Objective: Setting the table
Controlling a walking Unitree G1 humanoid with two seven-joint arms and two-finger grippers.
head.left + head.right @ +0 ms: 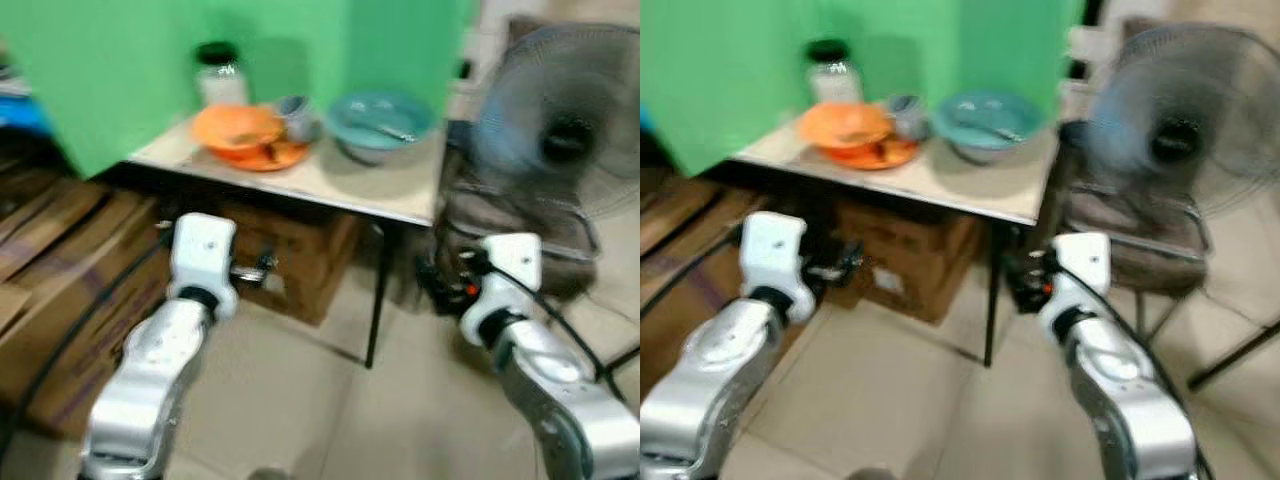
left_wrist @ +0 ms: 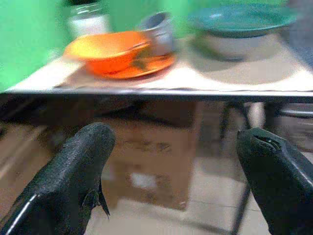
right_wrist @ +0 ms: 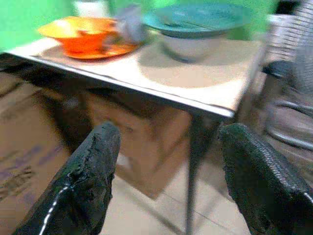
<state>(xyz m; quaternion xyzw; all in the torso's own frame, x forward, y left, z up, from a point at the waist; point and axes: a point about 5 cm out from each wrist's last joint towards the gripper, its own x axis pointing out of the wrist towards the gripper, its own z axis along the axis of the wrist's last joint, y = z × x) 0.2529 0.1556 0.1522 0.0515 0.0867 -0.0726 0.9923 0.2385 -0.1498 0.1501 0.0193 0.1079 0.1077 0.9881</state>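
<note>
No lettering can be read; the print on the cardboard boxes (image 3: 29, 161) is blurred.

Cardboard box (image 1: 290, 255) under the table, standing fan (image 1: 565, 135) beside, green backdrop (image 1: 120, 60) behind.

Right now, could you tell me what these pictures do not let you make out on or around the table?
- Orange bowl: contents blurred in the eye views; its wall hides them in the left wrist view.
- Jar: cut by the left wrist view's top edge.
- Teal plate: what lies on it is too blurred.
- Cardboard box: label smeared under the table.
</note>
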